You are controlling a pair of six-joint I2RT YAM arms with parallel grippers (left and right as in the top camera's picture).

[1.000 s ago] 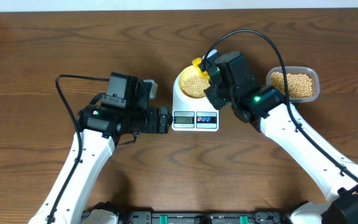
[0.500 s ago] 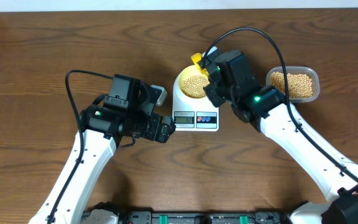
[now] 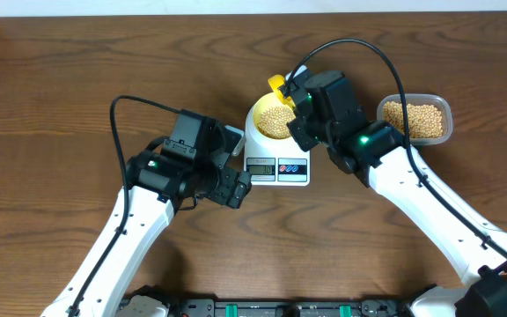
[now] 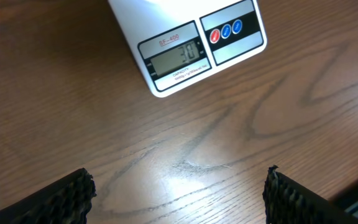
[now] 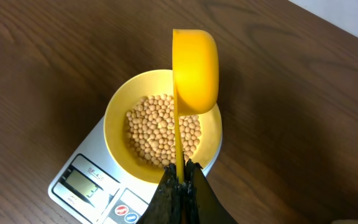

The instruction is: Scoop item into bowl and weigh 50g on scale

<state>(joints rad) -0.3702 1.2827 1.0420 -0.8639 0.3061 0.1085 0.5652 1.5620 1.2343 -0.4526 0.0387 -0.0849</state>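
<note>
While the right gripper (image 5: 180, 180) pinches the handle of the yellow scoop (image 5: 195, 68) between fingers pressed together, the scoop hangs tipped on its side over the far rim of the bowl (image 5: 115, 111), a pose that suits emptying into it. The bowl sits on the far end of the scale (image 3: 276, 165), which leaves the display at the near end unobstructed. The beans (image 5: 160, 134) lie heaped in the bowl. More fill the clear tub (image 3: 447, 113) on the bench (image 3: 60, 106), right of the scale and within the scooping arm's reach.

The left gripper (image 4: 179, 194) hovers over bare bench just near of the scale, fingers spread and holding nothing. Its camera thus faces the display, whose digits I cannot read with certainty.

Count: one scale, one bowl, one scoop, one tub, three buttons. The beans are too many to count.
</note>
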